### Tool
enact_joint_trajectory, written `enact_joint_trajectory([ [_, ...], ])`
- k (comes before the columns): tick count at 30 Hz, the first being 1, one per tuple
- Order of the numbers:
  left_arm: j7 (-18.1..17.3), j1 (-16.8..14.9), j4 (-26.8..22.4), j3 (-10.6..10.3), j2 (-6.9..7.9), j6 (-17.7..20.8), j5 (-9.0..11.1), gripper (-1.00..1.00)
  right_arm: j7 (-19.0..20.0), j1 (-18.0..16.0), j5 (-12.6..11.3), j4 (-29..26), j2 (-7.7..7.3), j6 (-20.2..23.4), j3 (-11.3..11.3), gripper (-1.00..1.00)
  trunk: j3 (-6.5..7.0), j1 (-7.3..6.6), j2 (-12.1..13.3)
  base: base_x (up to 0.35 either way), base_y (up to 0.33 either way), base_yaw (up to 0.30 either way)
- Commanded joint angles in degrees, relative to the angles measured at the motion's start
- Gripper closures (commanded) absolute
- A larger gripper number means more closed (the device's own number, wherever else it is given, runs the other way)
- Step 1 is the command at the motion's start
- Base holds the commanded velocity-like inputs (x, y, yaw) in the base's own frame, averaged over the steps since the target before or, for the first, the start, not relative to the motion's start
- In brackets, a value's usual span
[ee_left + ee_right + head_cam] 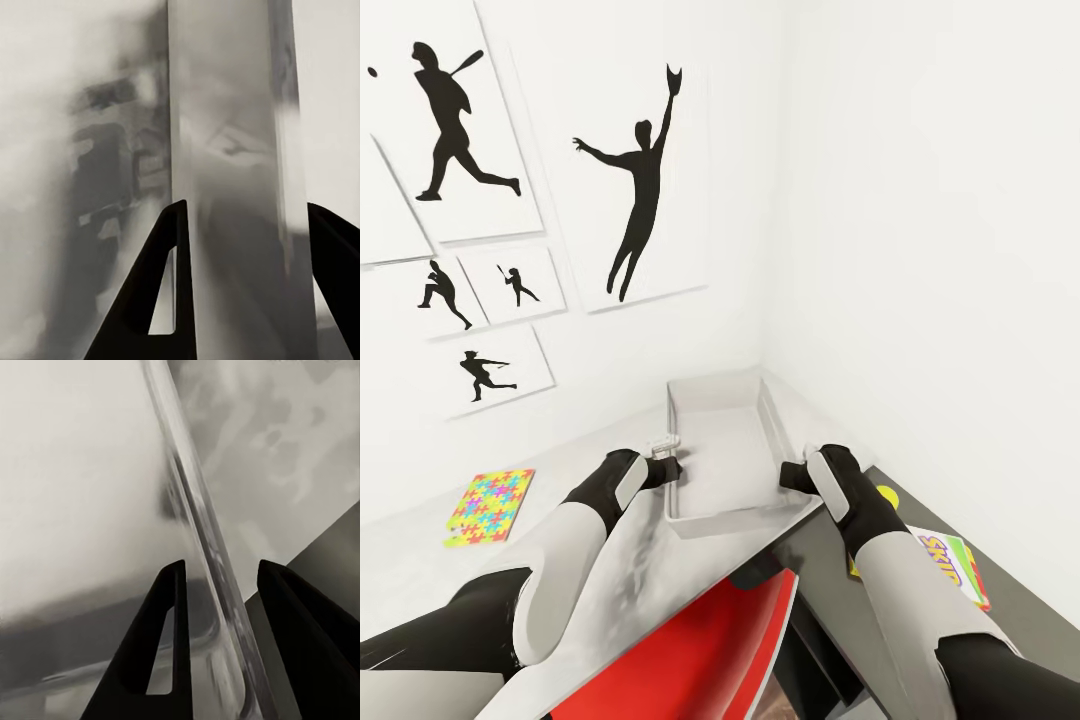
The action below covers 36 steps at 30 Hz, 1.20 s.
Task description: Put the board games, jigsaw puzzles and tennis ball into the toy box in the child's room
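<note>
Jaws astride grey, seemingly empty toy box point(725, 455)

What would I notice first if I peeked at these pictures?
Probably the grey toy box in the corner of the table, with the left gripper and right gripper at its two side walls. Next, the black sports silhouette pictures on the white wall, a bright jigsaw puzzle lying on the table, and the red chair below.
</note>
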Motion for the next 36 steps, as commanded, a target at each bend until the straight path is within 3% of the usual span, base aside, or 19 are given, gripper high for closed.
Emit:
enact_joint_trajectory([
  [1,0.21,-0.01,3.26,0.19,-0.07,1.37,1.47,1.0,-0.5,-0.04,-0.63,-0.15,-0.01,-0.04,0.18,1.0,-0.12,0.04,-0.11,0.0,0.0,0.0],
  [26,0.21,-0.01,3.09,0.19,-0.07,1.54,1.47,1.0,-0.49,-0.01,-0.64,-0.3,0.0,-0.02,0.12,1.0,1.83,0.04,-0.11,-0.001,0.0,0.0],
  [36,0.21,-0.01,3.09,0.19,-0.07,1.63,1.47,1.0,-0.5,-0.01,-0.64,-0.3,0.0,-0.02,0.14,1.0,2.3,0.04,-0.11,-0.112,0.036,0.0],
])
